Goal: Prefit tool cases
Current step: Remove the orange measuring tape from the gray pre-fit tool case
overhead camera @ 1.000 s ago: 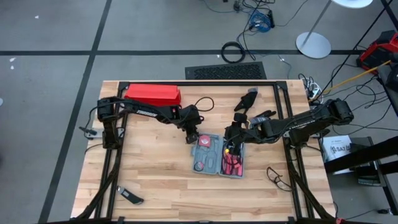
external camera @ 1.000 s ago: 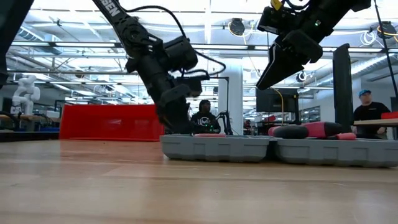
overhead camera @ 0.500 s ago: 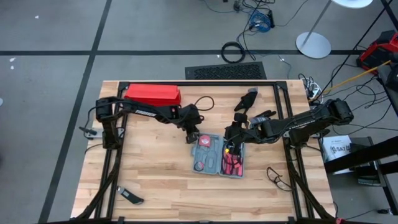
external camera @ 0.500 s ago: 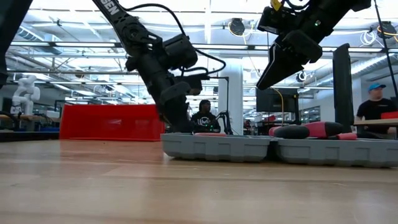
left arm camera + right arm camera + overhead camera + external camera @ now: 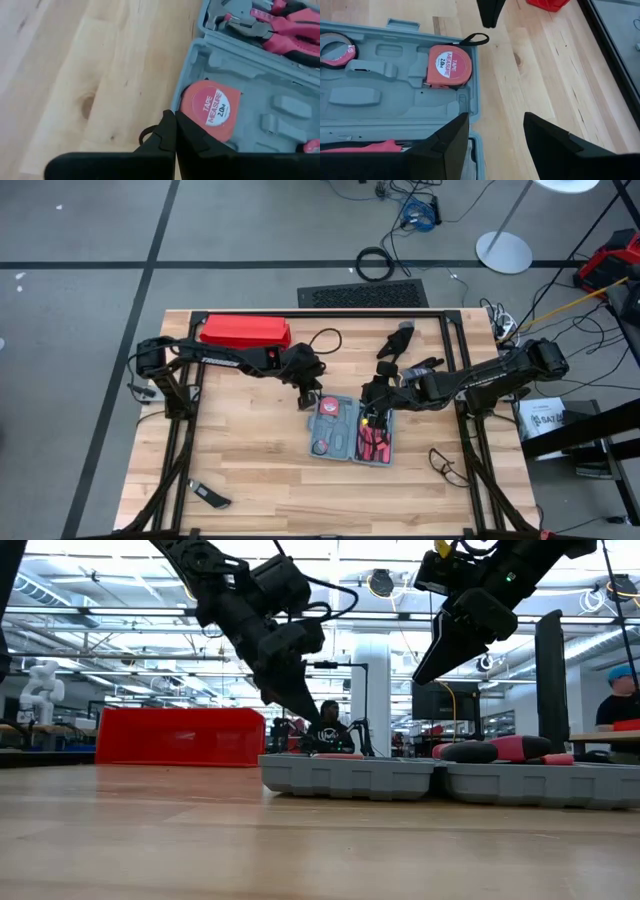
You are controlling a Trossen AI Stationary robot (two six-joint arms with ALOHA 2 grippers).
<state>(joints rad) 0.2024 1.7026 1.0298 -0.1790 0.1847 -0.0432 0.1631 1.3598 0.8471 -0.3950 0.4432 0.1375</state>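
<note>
Grey plastic is what we see first: the tool case point(image 5: 348, 430) lies open and flat near the middle of the wooden counter point(image 5: 240, 470), both halves facing up. In one half an orange tape measure point(image 5: 449, 65) sits in its moulded recess, its black loop point(image 5: 474, 38) hanging over the case edge onto the wood. Near it in the same half we see a roll of tape point(image 5: 336, 43). The other half holds red-handled pliers point(image 5: 280, 29).

We find the left gripper point(image 5: 311, 400) raised above the counter beside the corner of the case nearest the tape measure. Its jaws are pressed together to a point, and we see nothing between them. The right gripper point(image 5: 367, 408) hangs above the far edge of the case, over the half with the pliers; its jaws stand wide apart and carry nothing.

Behind the left arm a long red box point(image 5: 245, 332) lies at the far edge of the counter. Across the room, in the low view, we see a person point(image 5: 326, 729) seated beyond the case.
</note>
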